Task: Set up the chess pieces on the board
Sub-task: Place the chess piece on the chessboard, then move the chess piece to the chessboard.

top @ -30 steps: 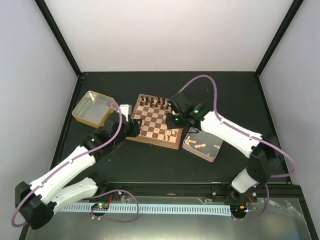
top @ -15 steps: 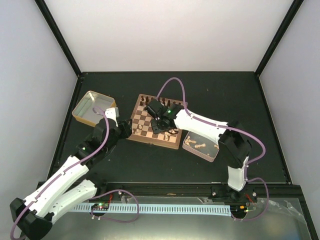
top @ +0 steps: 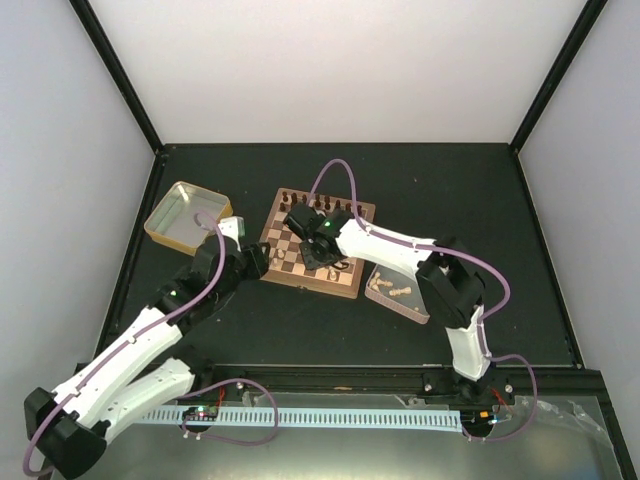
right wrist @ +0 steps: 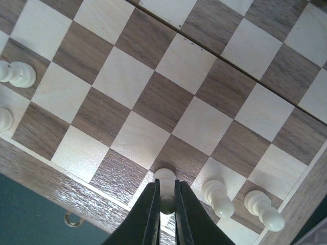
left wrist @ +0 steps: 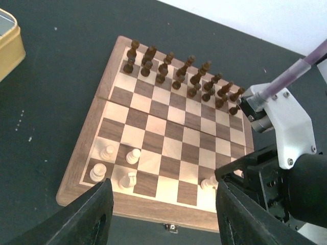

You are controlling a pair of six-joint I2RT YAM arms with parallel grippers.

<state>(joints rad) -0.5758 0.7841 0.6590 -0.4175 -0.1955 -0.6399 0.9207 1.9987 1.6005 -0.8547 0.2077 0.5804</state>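
Fingers (right wrist: 149,214) of the right gripper (right wrist: 164,191) pinch a small light tan wooden chessman (right wrist: 164,178) on the second-nearest row of the square checkered wooden chessboard (right wrist: 153,102); two tan neighbours (right wrist: 218,198) stand just right. The left gripper (left wrist: 164,204) gapes wide short of the board's near frame, the right arm (left wrist: 286,153) crowding its right finger; dark brown chessmen (left wrist: 173,71) line the far rows.
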